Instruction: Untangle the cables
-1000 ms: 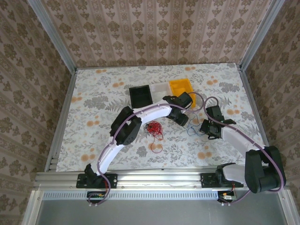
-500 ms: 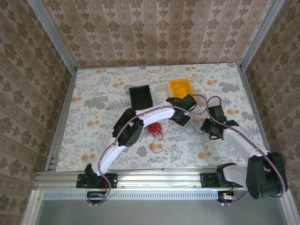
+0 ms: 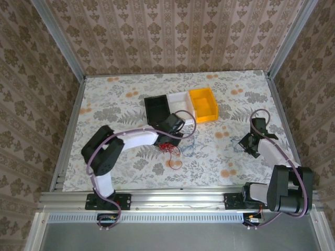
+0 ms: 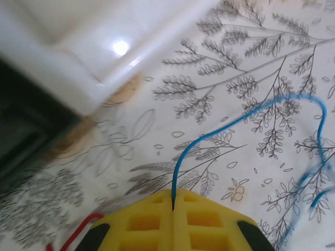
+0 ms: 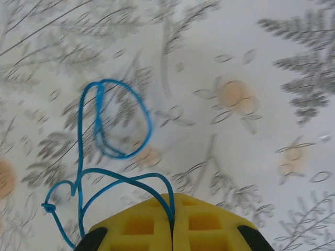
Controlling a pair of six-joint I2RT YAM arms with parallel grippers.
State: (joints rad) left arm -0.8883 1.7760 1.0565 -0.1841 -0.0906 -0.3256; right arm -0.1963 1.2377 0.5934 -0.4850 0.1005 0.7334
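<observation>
While moving well apart: pinching blue cable (image 4: 246, 117) in left gripper (image 4: 172, 197), fingers pressed together; pinching blue cable likewise in right gripper (image 5: 171, 201). Red cable (image 3: 168, 148) bunched just beside left gripper.

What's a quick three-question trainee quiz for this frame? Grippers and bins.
1. True or false: the left gripper is shut on the blue cable.
2. Pick one: the right gripper is A) open, B) shut on blue cable, C) shut and empty.
3. Name the three bins' colours, left to right in the top view.

Key
1. True.
2. B.
3. black bin, white bin, yellow bin.
</observation>
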